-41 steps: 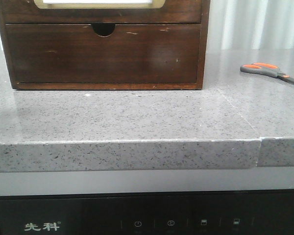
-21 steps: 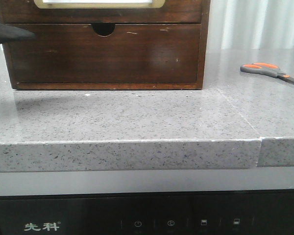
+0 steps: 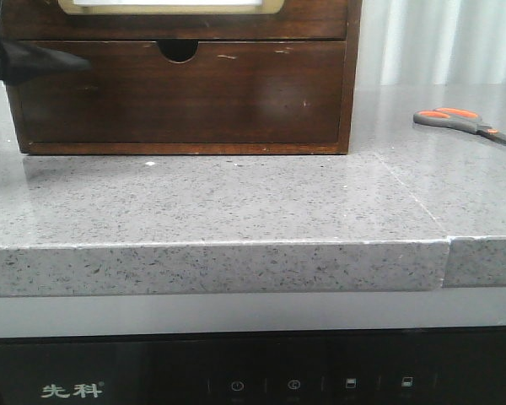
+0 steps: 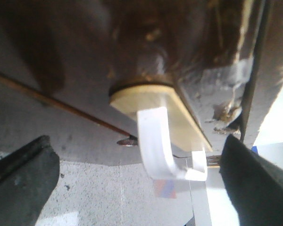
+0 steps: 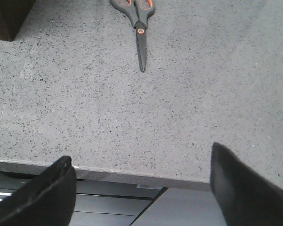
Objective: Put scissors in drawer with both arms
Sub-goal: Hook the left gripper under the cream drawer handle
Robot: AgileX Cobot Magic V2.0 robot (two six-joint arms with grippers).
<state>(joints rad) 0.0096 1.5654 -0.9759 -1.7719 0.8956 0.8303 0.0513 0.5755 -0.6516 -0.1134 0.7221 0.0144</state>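
Scissors, one pair, lie on the counter; both end effectors gape apart, empty.

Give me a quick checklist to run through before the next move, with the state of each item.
1. Small grey-and-orange-handled scissors lying free on the speckled grey stone counter: ok.
2. Right pincer open, empty, facing the scissors: ok.
3. Left pincer open: ok.
4. Left pincer around the white hook-shaped handle: not ok, fingers apart on either side.
5. Dark brown wooden drawer with the gold-framed white panel open: cannot tell, mostly out of frame.
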